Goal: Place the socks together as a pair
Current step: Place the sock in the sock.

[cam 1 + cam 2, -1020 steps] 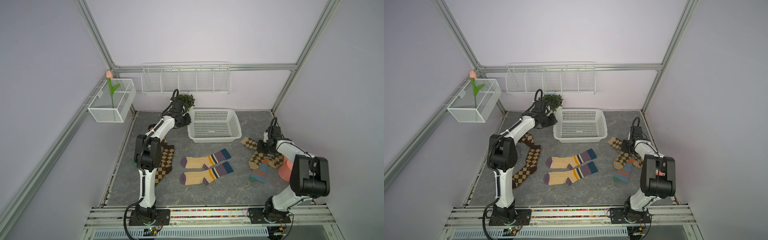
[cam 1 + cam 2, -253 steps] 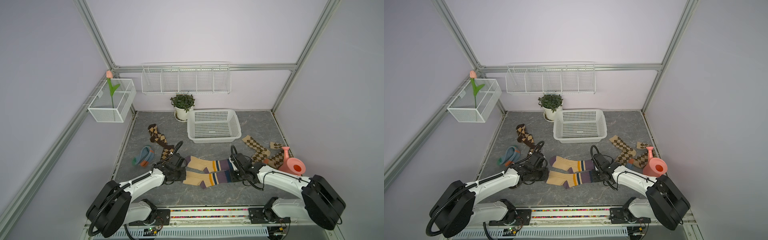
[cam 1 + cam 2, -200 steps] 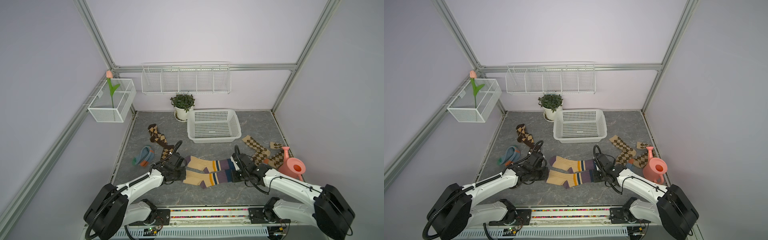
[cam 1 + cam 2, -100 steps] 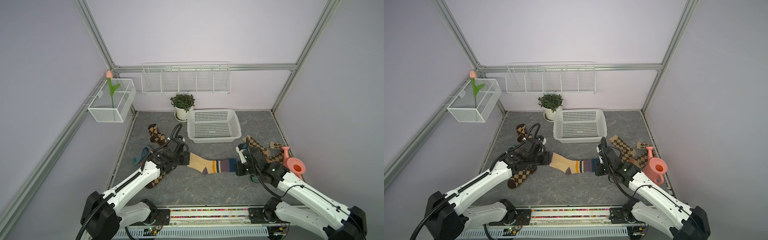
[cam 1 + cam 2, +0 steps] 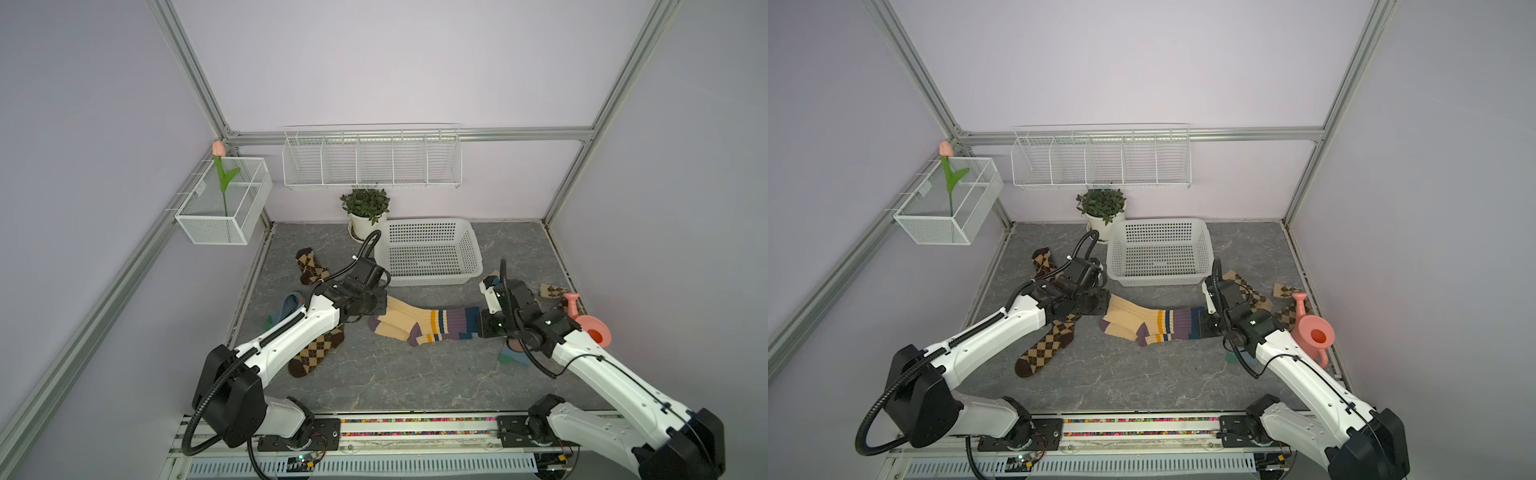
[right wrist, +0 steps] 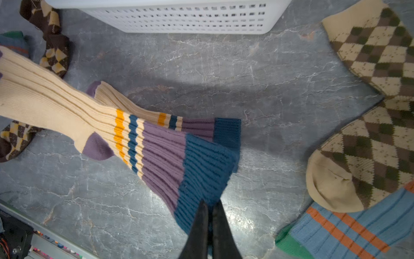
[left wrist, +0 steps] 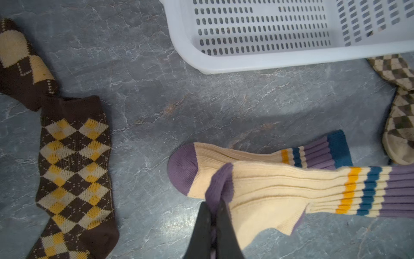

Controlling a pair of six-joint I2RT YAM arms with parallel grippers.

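You have one cream ribbed sock (image 7: 280, 190) stretched in the air between both arms. Your left pincer (image 7: 216, 206) is clenched on its purple toe and your right pincer (image 6: 209, 206) is clenched on its blue cuff, so it hangs drawn out with its purple heel sagging down. It sits just in front of the white basket (image 5: 432, 279), on the side towards the arm bases, and runs roughly along the basket's front wall. Beneath it, flat on the grey counter (image 5: 415, 374), lies the matching cream sock (image 7: 235, 154), pointing the same way and a little nearer the basket; you cannot tell whether the two touch. Off the basket's left front corner lies a dark-brown argyle sock (image 5: 309, 268). A second dark-brown argyle sock (image 5: 316, 351) lies farther forward from the basket, partly under your left arm. A blue sock (image 5: 289, 303) sits farther left of the basket than either. Off the basket's right front corner you have a tan argyle sock (image 6: 380, 56). Meeting its end is a second tan argyle sock (image 6: 369, 157), whose toe touches a blue sock with orange stripes (image 6: 347, 233). The pink watering can (image 5: 592, 328) stands farther right of the basket than these. A potted plant (image 5: 365, 208) stands at the basket's back left corner.
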